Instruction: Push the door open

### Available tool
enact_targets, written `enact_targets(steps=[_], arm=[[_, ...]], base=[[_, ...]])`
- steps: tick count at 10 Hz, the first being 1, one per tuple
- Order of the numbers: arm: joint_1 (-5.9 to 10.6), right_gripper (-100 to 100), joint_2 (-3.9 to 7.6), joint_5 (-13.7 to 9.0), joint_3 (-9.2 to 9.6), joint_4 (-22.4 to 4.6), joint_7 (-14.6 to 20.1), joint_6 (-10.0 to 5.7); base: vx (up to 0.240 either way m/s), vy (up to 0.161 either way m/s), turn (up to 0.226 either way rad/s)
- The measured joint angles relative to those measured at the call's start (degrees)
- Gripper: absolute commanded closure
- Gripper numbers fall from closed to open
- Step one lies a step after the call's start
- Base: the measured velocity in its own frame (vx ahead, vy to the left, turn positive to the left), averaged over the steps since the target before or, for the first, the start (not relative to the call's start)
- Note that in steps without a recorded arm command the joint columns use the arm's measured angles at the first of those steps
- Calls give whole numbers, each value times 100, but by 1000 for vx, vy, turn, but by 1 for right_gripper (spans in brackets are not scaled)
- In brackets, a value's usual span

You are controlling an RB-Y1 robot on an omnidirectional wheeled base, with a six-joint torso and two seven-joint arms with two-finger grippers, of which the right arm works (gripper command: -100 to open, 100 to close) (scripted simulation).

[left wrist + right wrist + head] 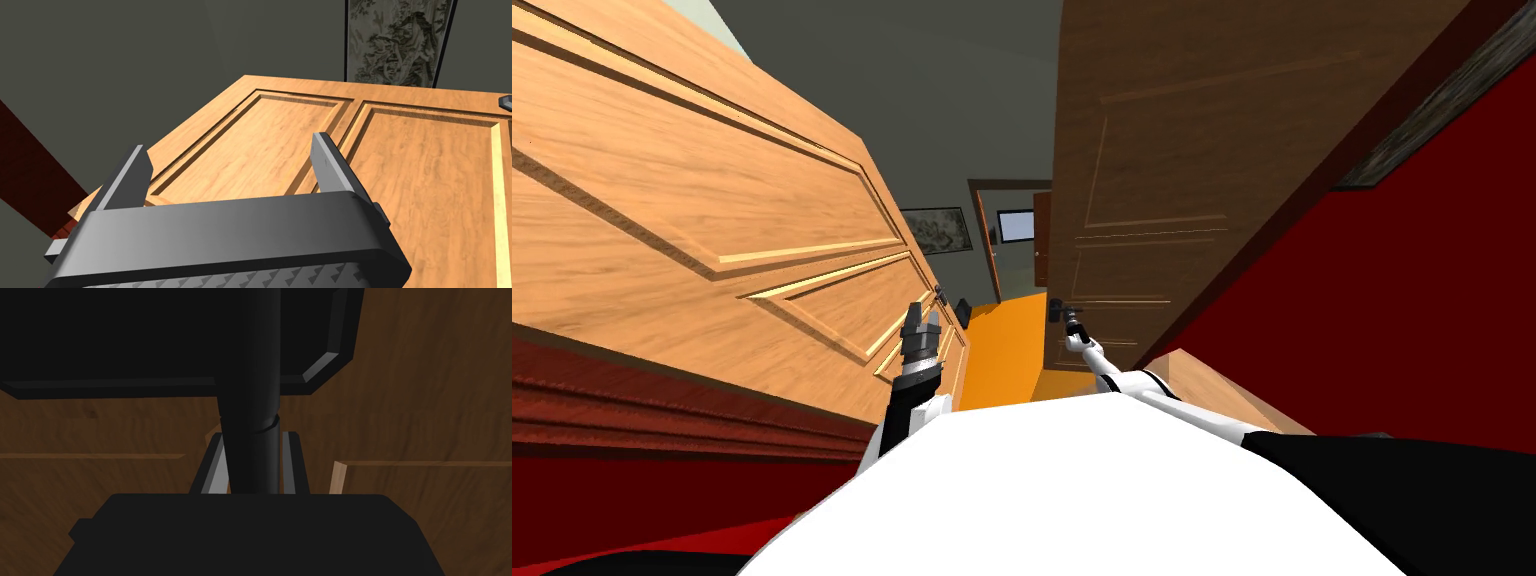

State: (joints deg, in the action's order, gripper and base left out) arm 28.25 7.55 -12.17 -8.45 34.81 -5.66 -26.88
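Right gripper [252, 438] clamped on the black lever handle [250, 378] of the dark brown panelled wooden door [1162, 150], right of centre in the head view; the grasp looks made, and a steady forward push seems due next. Left gripper [231, 145], fingers apart, hovers by a light panelled wooden door [662, 200] at left, with orange floor [1012, 350] and grey walls [942, 120] between.

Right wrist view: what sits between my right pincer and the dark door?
Just the black handle: the right pincer is shut on its bar, with the dark door close behind. The right wrist view shows it.

Head steep; right wrist against door [425, 363]
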Motion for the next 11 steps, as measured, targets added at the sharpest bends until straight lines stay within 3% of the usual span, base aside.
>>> enact_targets(steps=[1, 2, 3, 7, 11], arm=[[93, 100, 46, -18, -41, -145, -8, -36], [193, 100, 121, -37, -66, -398, 37, -179], [130, 100, 124, -63, -143, -295, 2, -144], [118, 100, 260, -144, -355, -339, -63, -189], [-7, 100, 339, -206, -523, -170, -139, -107]], base=[[148, 86, -34], [198, 136, -92], [203, 115, -89], [168, 114, -61], [126, 72, -52]])
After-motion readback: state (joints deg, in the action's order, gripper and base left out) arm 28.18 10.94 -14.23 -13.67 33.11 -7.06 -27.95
